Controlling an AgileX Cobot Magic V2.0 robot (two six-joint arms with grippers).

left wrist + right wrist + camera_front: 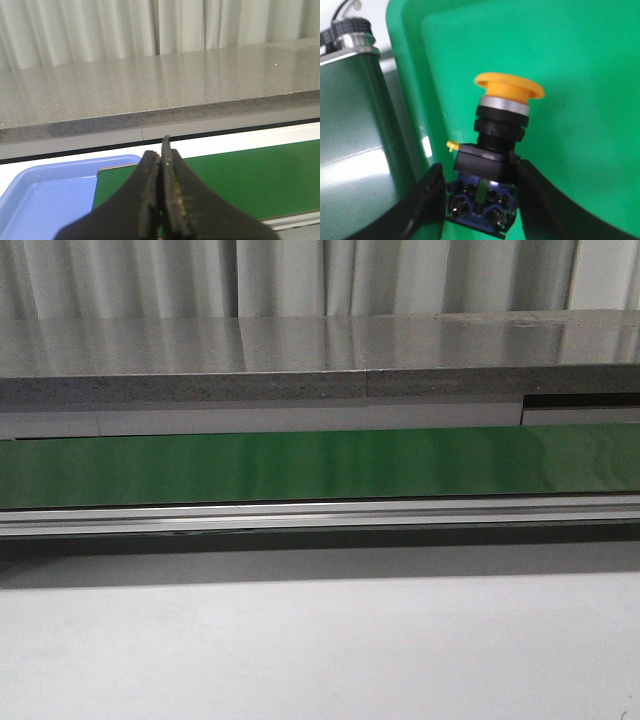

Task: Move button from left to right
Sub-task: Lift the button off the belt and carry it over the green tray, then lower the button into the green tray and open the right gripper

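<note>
Inspector: Right arm?

Operator: I see the right gripper [480, 200] clenched on the button [495, 145], fingers on its black body, orange cap pointing away, over a green tray [580, 65].

Inspector: Left arm?

Operator: Left gripper [161, 192] is closed on nothing, jaws pressed together, above the green belt [240, 175] beside a blue tray [45, 200]. My front view shows only the belt.

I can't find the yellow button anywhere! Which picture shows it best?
The right wrist view shows the button best: its yellow cap, black body and small tab are close up, held between the right gripper's jaws over a green tray. The front and left wrist views don't show it.
</note>
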